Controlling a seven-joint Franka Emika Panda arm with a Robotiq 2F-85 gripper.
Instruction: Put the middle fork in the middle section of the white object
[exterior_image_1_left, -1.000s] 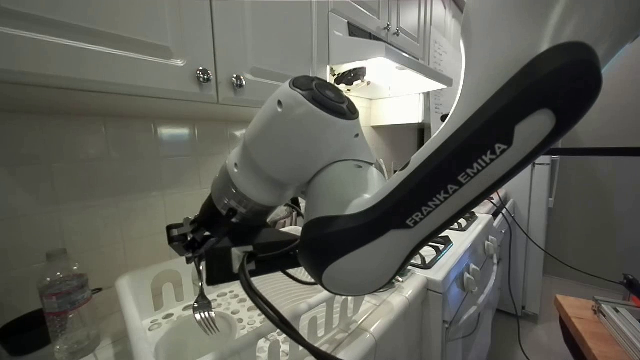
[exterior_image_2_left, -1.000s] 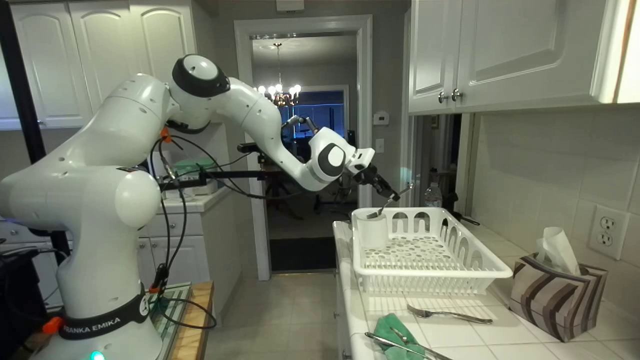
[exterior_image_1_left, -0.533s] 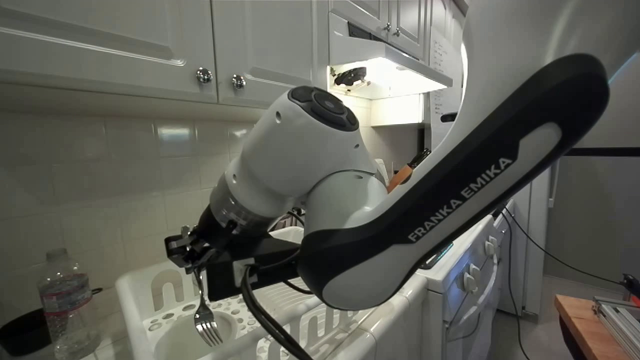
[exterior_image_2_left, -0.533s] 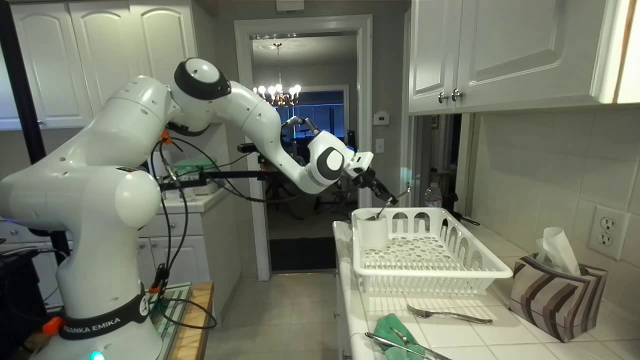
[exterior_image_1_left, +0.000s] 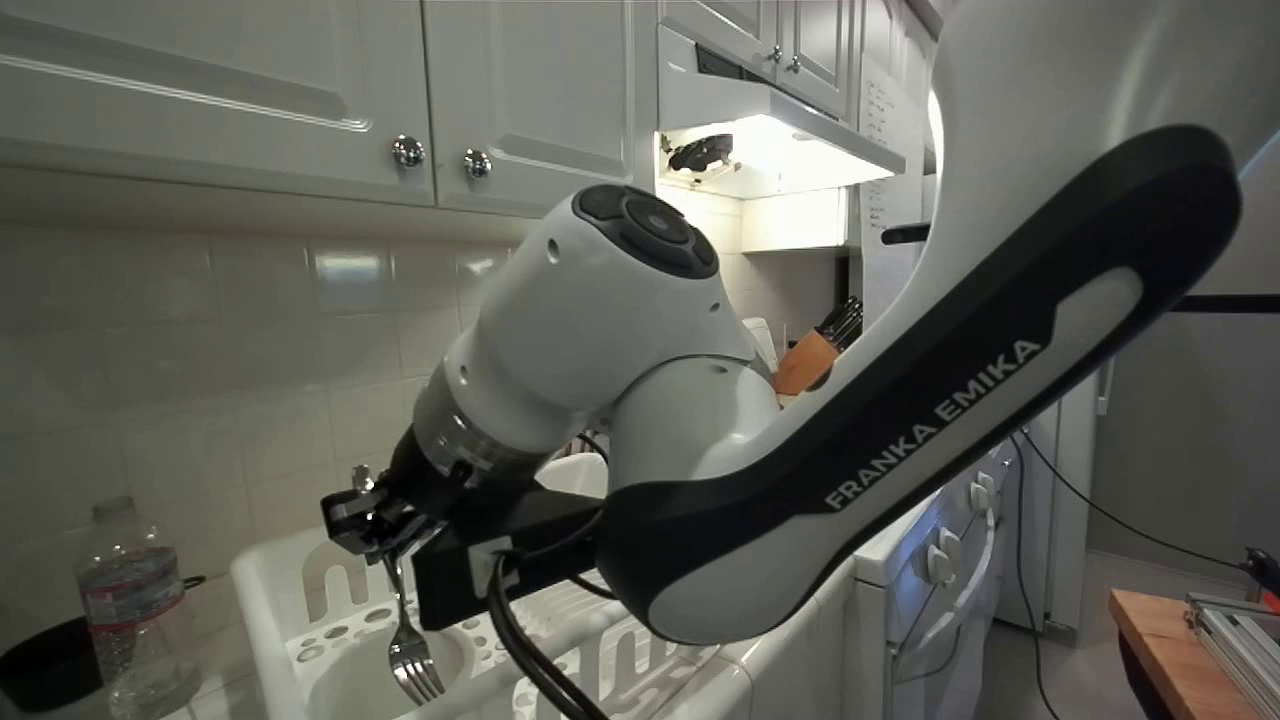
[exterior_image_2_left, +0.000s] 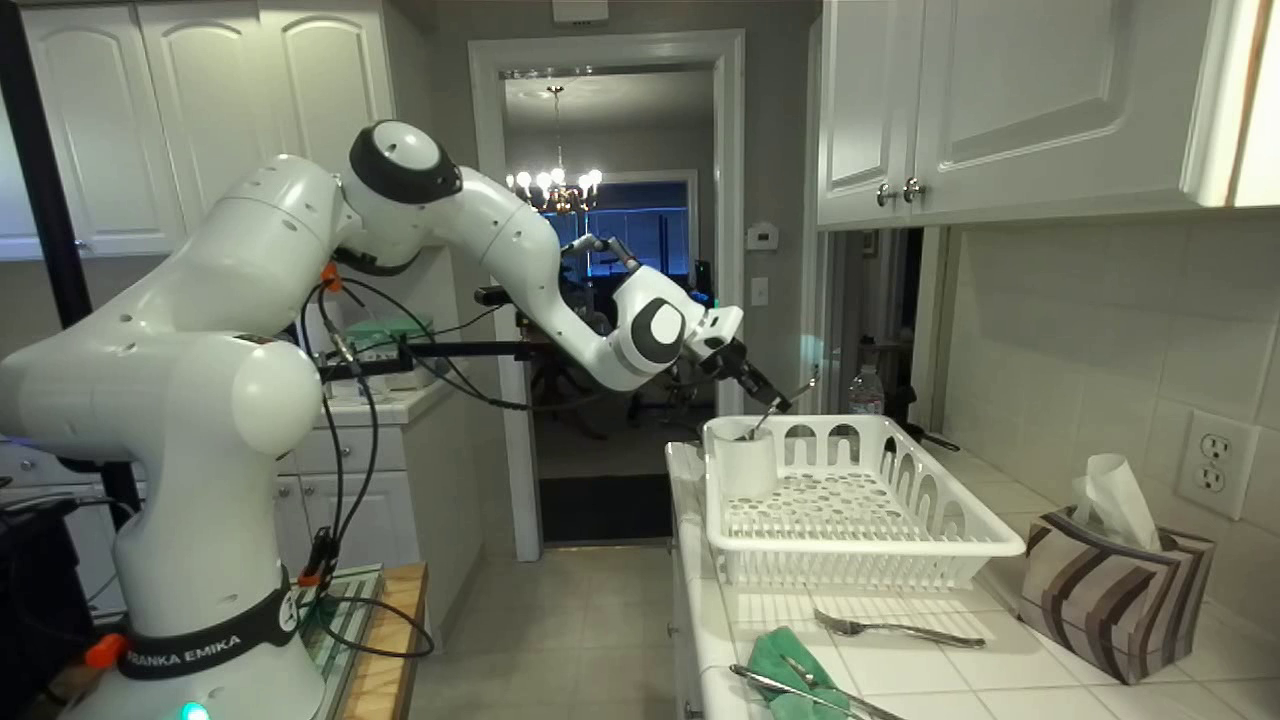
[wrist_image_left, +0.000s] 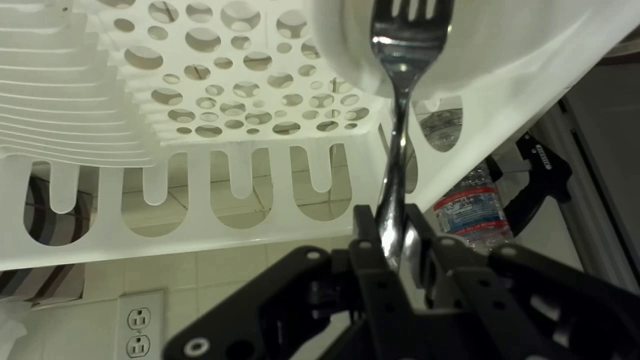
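Observation:
The middle fork (wrist_image_left: 398, 127) is shiny metal and tilted, tines low and handle end high. My gripper (wrist_image_left: 389, 215) is shut on its handle, which runs between the two black fingers. In both exterior views the gripper (exterior_image_1_left: 372, 545) hangs above the white object (exterior_image_2_left: 870, 548), a plastic rack on the counter. The fork's tines (exterior_image_1_left: 414, 672) reach down over a round white cup (exterior_image_2_left: 748, 470) in the rack's corner. In an exterior view the cup's rim partly hides the tines of the fork (exterior_image_2_left: 806, 388). How deep they reach inside, I cannot tell.
Another fork (exterior_image_2_left: 900, 631) lies on the tiles in front of the rack, beside a green cloth (exterior_image_2_left: 785, 660) with slender metal utensils across it. A striped tissue box (exterior_image_2_left: 1110, 590) stands near the wall. A water bottle (exterior_image_1_left: 135, 610) is behind the rack. Cabinets (exterior_image_2_left: 1060, 110) hang overhead.
The gripper has sunk a little with the fork in its grip. The tines, seen above the cup's rim a second ago, are now partly behind it. The rack has not moved.

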